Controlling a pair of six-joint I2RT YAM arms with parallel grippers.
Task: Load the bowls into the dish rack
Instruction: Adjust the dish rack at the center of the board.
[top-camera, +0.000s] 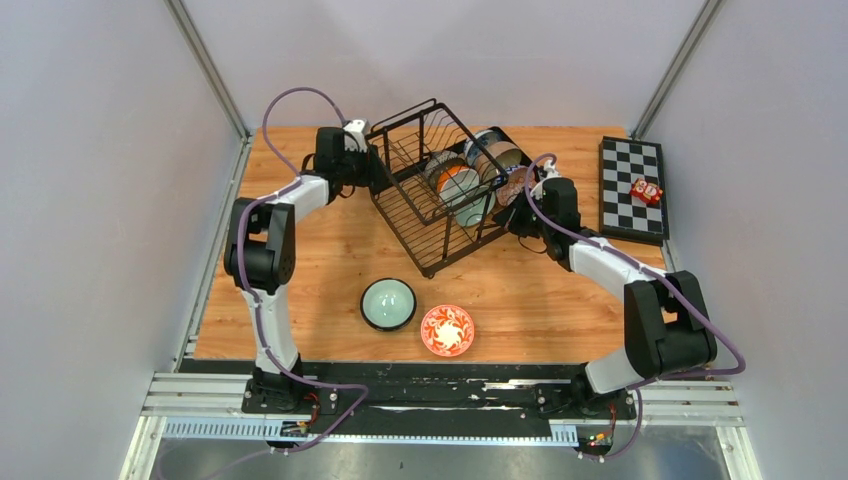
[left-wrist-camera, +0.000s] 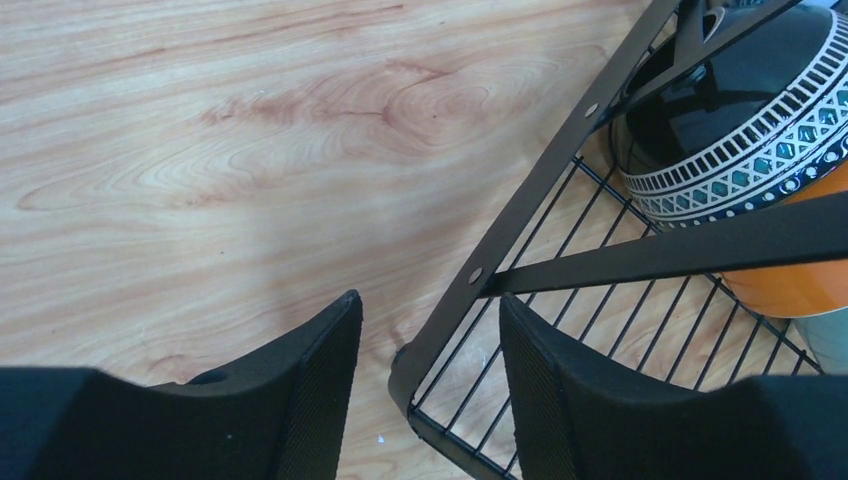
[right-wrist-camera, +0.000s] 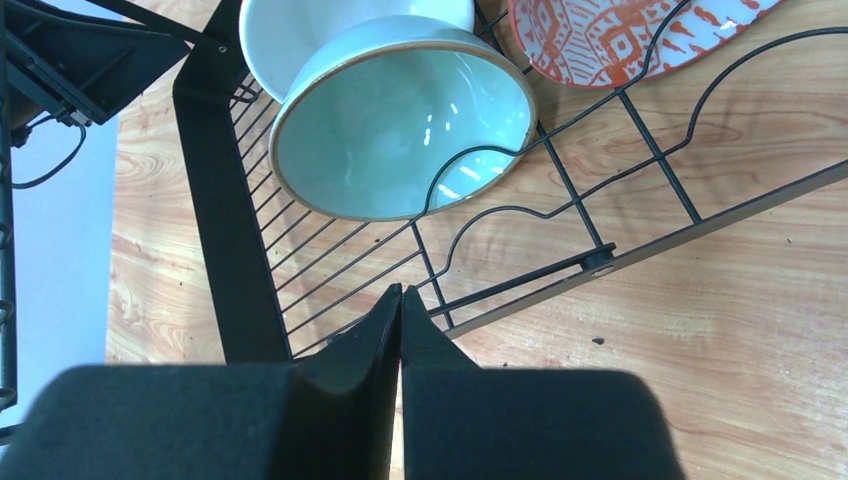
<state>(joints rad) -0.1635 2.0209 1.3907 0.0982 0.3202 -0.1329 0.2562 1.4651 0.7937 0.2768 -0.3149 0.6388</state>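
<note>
The black wire dish rack (top-camera: 440, 190) stands at the back middle of the table with several bowls in it. Two bowls sit loose on the table in front: a pale green one (top-camera: 388, 303) and an orange-red floral one (top-camera: 447, 330). My left gripper (left-wrist-camera: 425, 310) is open and straddles the rack's left corner bar (left-wrist-camera: 430, 350), with a gap on each side. My right gripper (right-wrist-camera: 401, 292) is shut on nothing, its tips at the rack's right base edge (right-wrist-camera: 520, 290). In the rack, a pale green bowl (right-wrist-camera: 400, 120) is in front of it, with a dark banded bowl (left-wrist-camera: 740, 110) further along.
A black-and-white checkered board (top-camera: 632, 188) lies at the back right with a small red object (top-camera: 646, 191) on it. Grey walls close in the table's left, right and back sides. Bare wood (top-camera: 300, 260) shows left of the rack.
</note>
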